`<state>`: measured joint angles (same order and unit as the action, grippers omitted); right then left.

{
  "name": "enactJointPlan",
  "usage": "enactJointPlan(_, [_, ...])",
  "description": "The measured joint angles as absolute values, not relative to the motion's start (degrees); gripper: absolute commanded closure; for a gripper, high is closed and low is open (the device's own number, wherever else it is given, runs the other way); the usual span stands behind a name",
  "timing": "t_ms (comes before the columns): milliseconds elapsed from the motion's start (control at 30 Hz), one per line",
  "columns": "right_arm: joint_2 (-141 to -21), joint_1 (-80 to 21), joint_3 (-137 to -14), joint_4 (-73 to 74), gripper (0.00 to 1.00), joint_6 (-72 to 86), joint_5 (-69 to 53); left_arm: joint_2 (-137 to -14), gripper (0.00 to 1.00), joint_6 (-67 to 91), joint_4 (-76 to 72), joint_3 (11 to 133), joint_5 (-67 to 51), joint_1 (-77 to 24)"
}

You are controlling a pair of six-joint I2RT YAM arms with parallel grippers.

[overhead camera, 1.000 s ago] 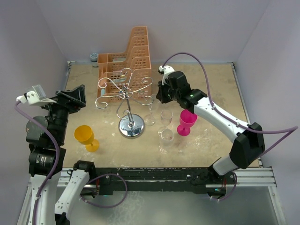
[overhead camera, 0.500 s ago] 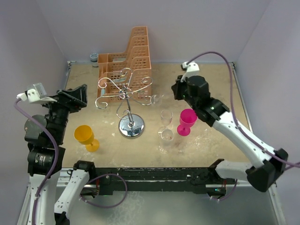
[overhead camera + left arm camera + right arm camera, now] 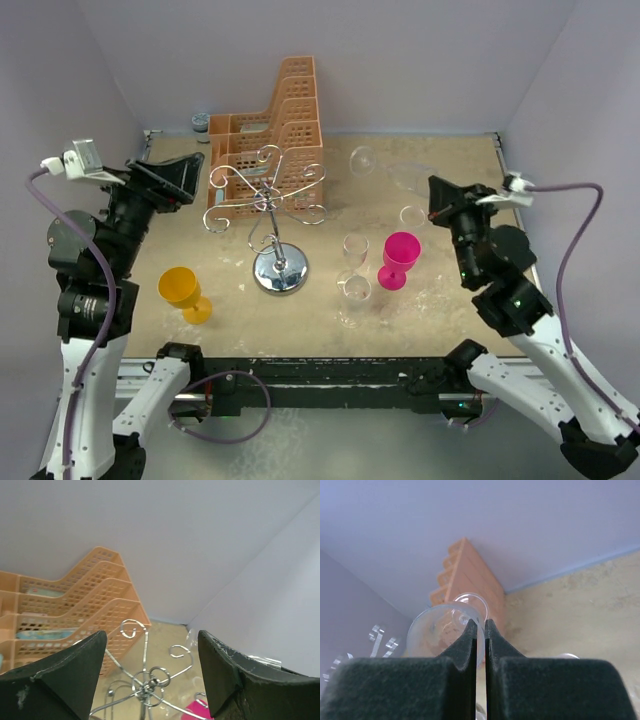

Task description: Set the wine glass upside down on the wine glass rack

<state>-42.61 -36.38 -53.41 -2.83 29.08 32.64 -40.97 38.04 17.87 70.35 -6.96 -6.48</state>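
Top external view gives me the whole cell: the arm bases sit at the near rail, and beyond them a scuffed sandy-beige table [image 3: 240, 312] runs back to pale lilac walls on three sides. Nearest me stand a yellow goblet [image 3: 185, 293] on the left and two clear glasses [image 3: 352, 293] right of centre, with a pink goblet [image 3: 398, 258] just beside them. The wine glass rack [image 3: 268, 195] stands mid-table on its chrome base, and the orange basket [image 3: 268, 120] sits behind it against the back wall.

The left gripper [image 3: 180, 180] hangs above the table's left side, jaws wide apart. The right gripper [image 3: 433, 202] is raised over the right side, jaws pressed together on the wine glass [image 3: 403, 174]. The glass lies roughly level in the air, its foot pointing mostly left, well apart from the rack.

The right wrist view shows what the overhead blurs: the bowl close to the fingers and the round foot beyond. They pinch the bowl's rim. The left wrist view looks between its own fingers at the rack's top curls.

The clear glasses and the pink goblet stand between the rack and the right wall, and in the far right corner
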Motion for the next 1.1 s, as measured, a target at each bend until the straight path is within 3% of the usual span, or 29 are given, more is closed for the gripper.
enactJointPlan(200, [-36.3,-36.4,-50.7,-15.2,1.0,31.5,31.5,-46.3,0.3,49.8,4.8,68.4,-14.9,-6.5])
enactJointPlan(467, [-39.3,-36.4,-46.3,-32.8,1.0,36.6,22.5,-57.2,0.3,66.4,-9.7,67.8,-22.2,-8.7])
enactJointPlan(833, [-48.8,-36.4,-45.8,-44.8,1.0,43.5,16.0,-62.0,0.33,76.8,-21.7,63.1,-15.7,-24.4])
enactJointPlan(1100, [-50.4,-36.4,-45.8,-48.4,1.0,47.5,13.3,-64.6,0.43,80.0,-26.8,62.9,-6.9,-31.4])
